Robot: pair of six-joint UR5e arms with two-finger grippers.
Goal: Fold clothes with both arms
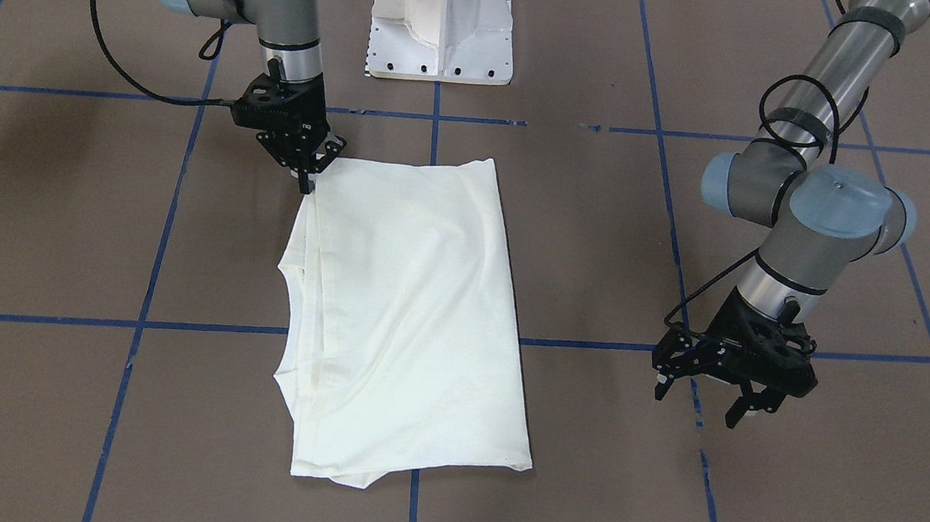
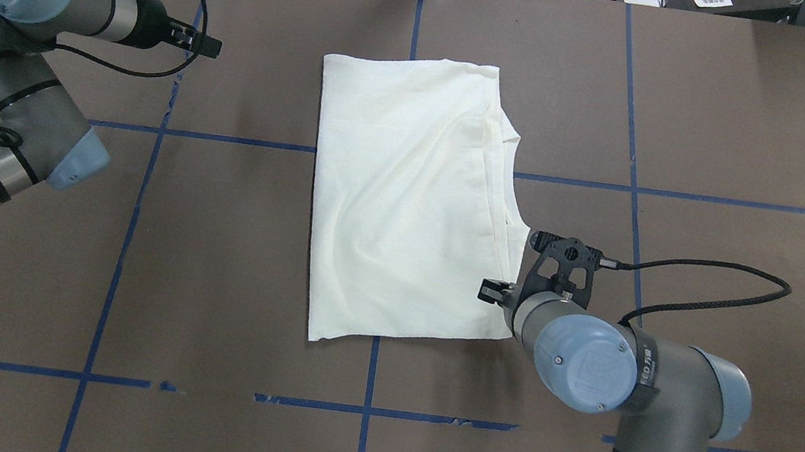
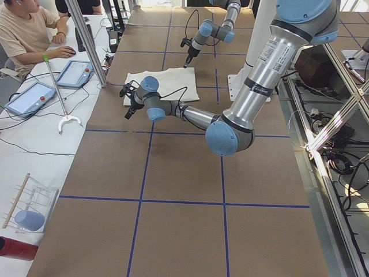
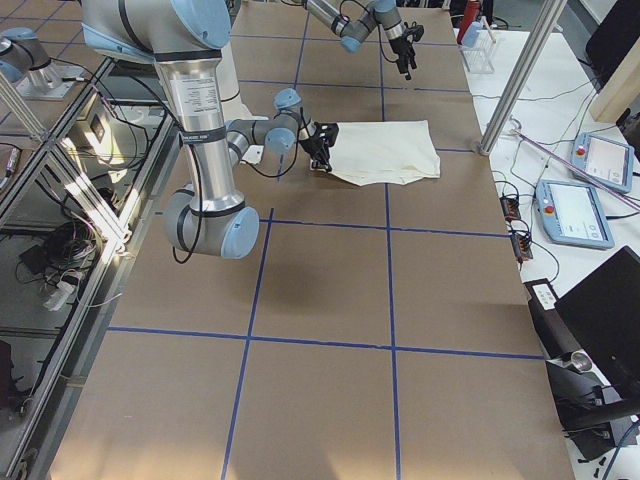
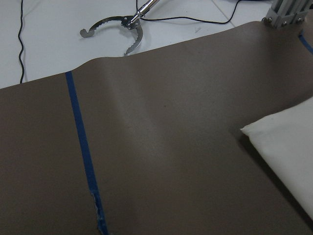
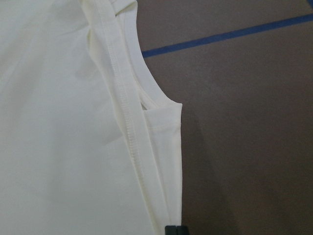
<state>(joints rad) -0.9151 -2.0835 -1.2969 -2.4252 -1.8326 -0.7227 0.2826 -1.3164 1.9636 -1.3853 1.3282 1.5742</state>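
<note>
Cream-white fabric shirt (image 1: 411,307) lies folded into a tall rectangle at the middle of the brown paper-covered worktop (image 1: 63,204), plain side up with no print showing. It straddles the blue tape lines (image 1: 202,327) that mark the surface into a grid. Its curved neckline with the stitched collar band (image 6: 122,98) lies along the edge on the robot's right. The right end effector (image 1: 306,175), black and two-fingered, points down at the shirt's corner nearest the white metal pedestal base (image 1: 442,27). Its fingers are pressed together on the very edge of the cloth there, and the right wrist view shows the two dark fingertips (image 6: 171,230) meeting at the hem. The silver-and-grey right arm (image 1: 285,14) with light-blue joint caps stands nearly upright above it, a black cable looping off its side. The left end effector (image 1: 698,405) hangs over bare worktop well apart from the shirt, toward the side away from the base, with its fingers spread and nothing between them. The left arm (image 1: 807,238) bends down to it from the robot's left. The left wrist view shows only one corner of the shirt at its right, and beyond the worktop's edge a toothed metal grabber tool (image 5: 124,29) lies on a white surface.
</note>
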